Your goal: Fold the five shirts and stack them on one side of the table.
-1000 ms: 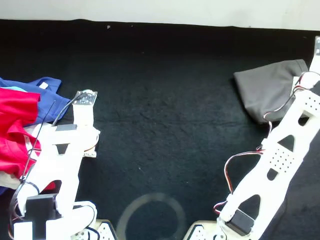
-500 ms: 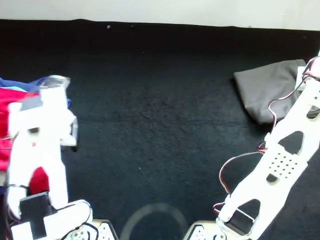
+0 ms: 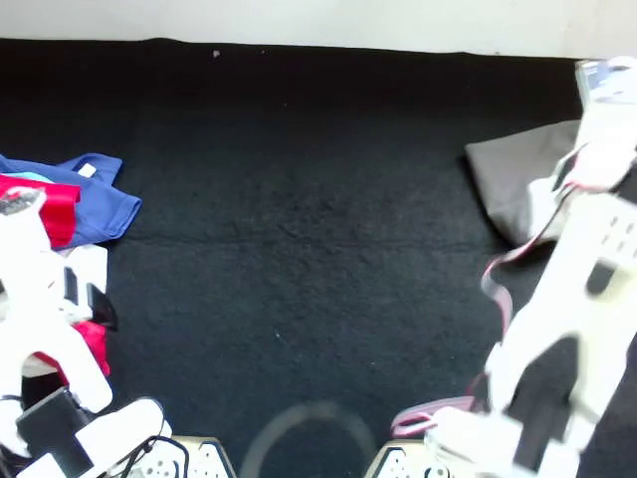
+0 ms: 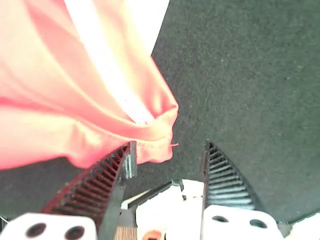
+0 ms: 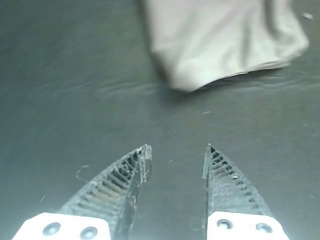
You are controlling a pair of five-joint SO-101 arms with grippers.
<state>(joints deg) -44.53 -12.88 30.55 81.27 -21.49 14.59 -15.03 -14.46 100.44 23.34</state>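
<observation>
A heap of unfolded shirts lies at the table's left edge: a red shirt [image 3: 45, 214] on top, a blue shirt [image 3: 100, 199] beside it. A folded grey shirt [image 3: 518, 179] rests at the right edge. My left arm stands over the heap; in its wrist view the left gripper [image 4: 170, 150] is open just above a fold of the red shirt [image 4: 90, 115], with one fingertip beside the cloth. My right gripper [image 5: 175, 155] is open over bare black cloth, a short way from the grey shirt [image 5: 220, 40].
The black table cover [image 3: 309, 249] spreads wide between the two arms. A white wall strip [image 3: 318, 20] runs along the far edge. Both arm bases stand at the near edge.
My left arm has swung left from the table's middle-left onto the shirt heap. The right arm has lifted and shifted left, short of the grey shirt.
</observation>
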